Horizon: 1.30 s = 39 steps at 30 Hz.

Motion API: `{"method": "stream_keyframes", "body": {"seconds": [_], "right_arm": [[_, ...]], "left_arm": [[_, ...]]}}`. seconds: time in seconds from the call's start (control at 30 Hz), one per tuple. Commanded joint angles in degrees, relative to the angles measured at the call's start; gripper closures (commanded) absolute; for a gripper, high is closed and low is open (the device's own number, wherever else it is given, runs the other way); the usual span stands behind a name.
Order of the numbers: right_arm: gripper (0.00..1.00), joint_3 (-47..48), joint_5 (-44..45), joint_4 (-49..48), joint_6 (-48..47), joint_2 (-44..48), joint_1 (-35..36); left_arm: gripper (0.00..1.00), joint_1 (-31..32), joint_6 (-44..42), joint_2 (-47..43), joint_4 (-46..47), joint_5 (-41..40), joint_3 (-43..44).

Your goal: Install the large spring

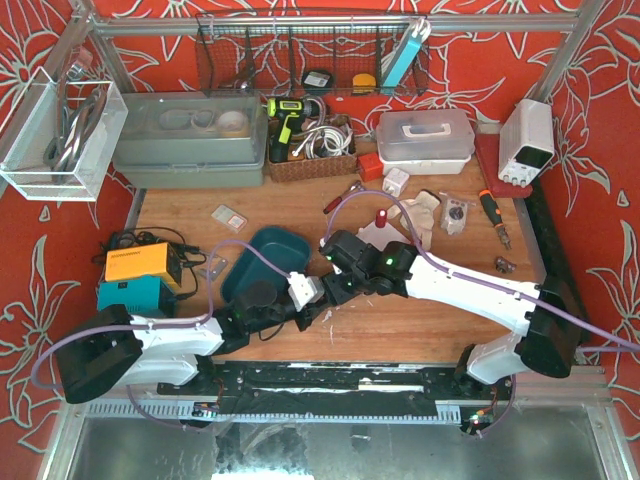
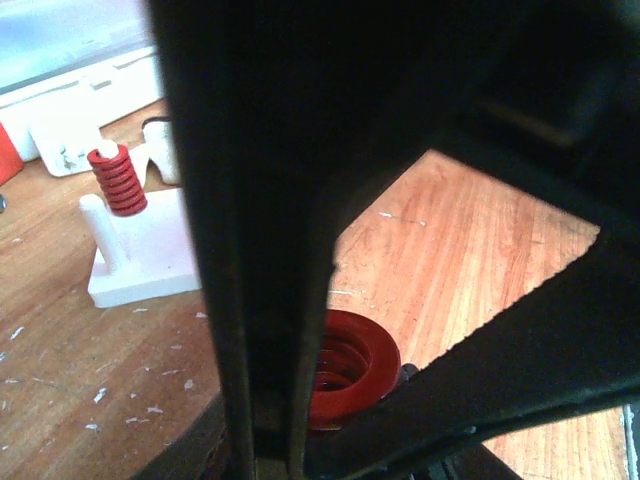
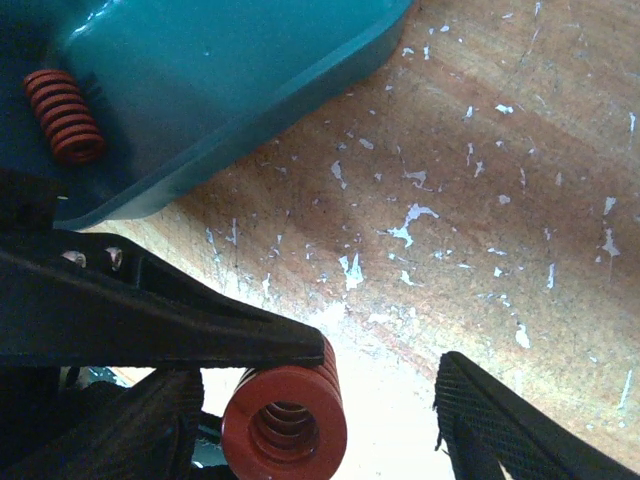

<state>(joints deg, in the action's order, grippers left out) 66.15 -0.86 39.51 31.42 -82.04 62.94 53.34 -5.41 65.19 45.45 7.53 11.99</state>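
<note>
Red floral walls box in a wooden table (image 1: pixel 440 320), its surface scuffed with white flecks in the close views. At lower centre of the overhead view the left gripper (image 1: pixel 314 307) and right gripper (image 3: pixel 382 372) meet nose to nose, just beside the teal tray (image 1: pixel 262 262). At the bottom edge of the right wrist view is the large spring (image 3: pixel 285 425), end-on and up off the wood, with coils visible down the bore. Right jaws are apart and straddle it. The smooth finger (image 3: pixel 150 320) at left of that frame touches the top of the coil, and the textured finger (image 3: pixel 500 420) at lower right stands clear with bare wood between. Left jaws read as clamped on the large spring: the left wrist view shows its red end ring wedged low centre between black parts. Those parts block most of that frame, so the contact faces are hidden. A loose spring (image 3: pixel 62 115) lies inside the teal tray, upper left of the right wrist view. A white fixture (image 2: pixel 140 255) with two upright pegs sits at left of the left wrist view; one peg carries a mounted spring (image 2: pixel 118 180). In the overhead view a yellow box (image 1: pixel 140 262) sits at left, a power supply (image 1: pixel 527 140) at upper right and a clear lidded box (image 1: pixel 425 135) at the back.
</note>
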Motion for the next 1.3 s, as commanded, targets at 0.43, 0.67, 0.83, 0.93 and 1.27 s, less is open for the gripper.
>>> {"method": "stream_keyframes", "body": {"seconds": [0.43, 0.67, 0.83, 0.93, 1.27], "right_arm": [[0.51, 1.37, -8.85, 1.02, 8.17, -5.54, 0.79], [0.66, 0.83, -10.33, -1.19, 10.80, -5.63, 0.78], [0.76, 0.65, -7.36, -1.35, 11.37, -3.25, 0.36], [0.79, 0.22, -4.89, -1.12, 11.24, -0.58, -0.78], [0.86, -2.55, 1.33, 2.30, 6.89, 7.69, -10.05]], "left_arm": [[1.00, 1.06, -1.95, -2.51, 5.90, -3.89, 0.02], [1.00, 1.05, -1.97, -3.16, 6.07, -5.30, -0.47], [0.89, 1.06, -1.62, -3.14, 6.01, -6.43, -0.38], [0.69, 1.06, -1.41, -3.14, 5.62, -6.95, -0.30], [0.03, 1.06, 0.31, -2.84, 4.10, -8.69, 0.50]]}}
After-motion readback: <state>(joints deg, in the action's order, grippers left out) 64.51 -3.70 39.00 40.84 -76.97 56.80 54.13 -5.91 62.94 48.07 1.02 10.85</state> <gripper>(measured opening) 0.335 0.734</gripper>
